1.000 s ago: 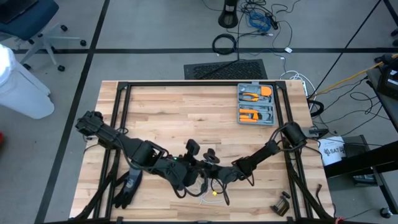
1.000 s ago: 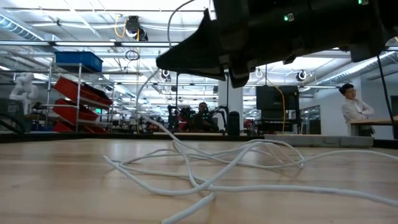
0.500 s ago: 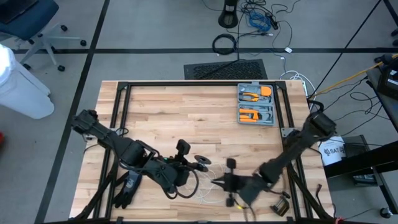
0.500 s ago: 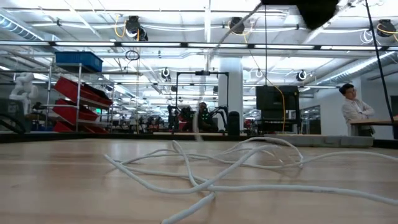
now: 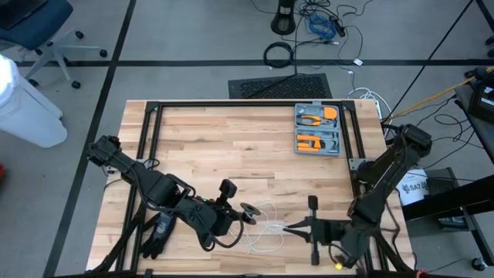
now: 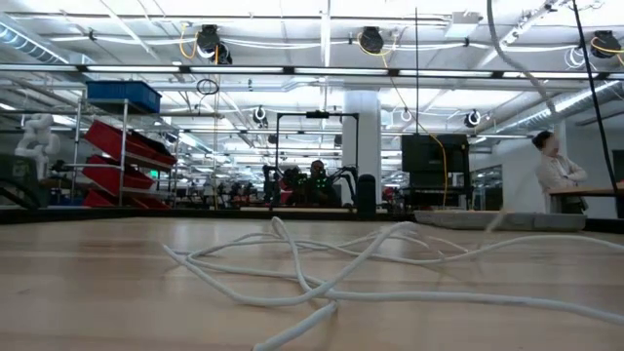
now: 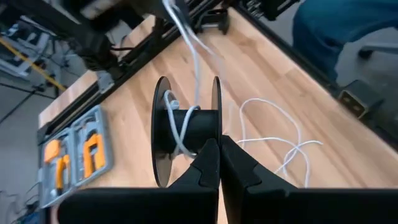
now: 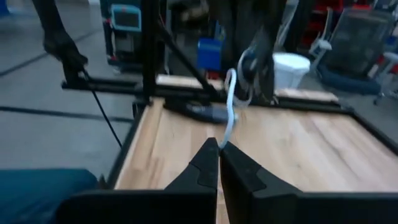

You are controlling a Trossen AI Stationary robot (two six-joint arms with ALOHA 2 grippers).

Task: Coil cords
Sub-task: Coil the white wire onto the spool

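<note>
While the left pincer (image 7: pixel 219 149) grips a spool (image 7: pixel 186 127), cord (image 6: pixel 322 278) trails loose.

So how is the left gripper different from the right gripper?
The left gripper is shut on a black spool with white cord wound on it; the right gripper pinches only the cord. The left gripper sits nearer the table's middle; the right gripper is just to the right of the left one. Both are dark and shut.

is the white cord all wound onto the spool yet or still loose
Mostly loose. Only a few turns sit on the spool; the rest of the white cord sprawls in loops on the table.
</note>
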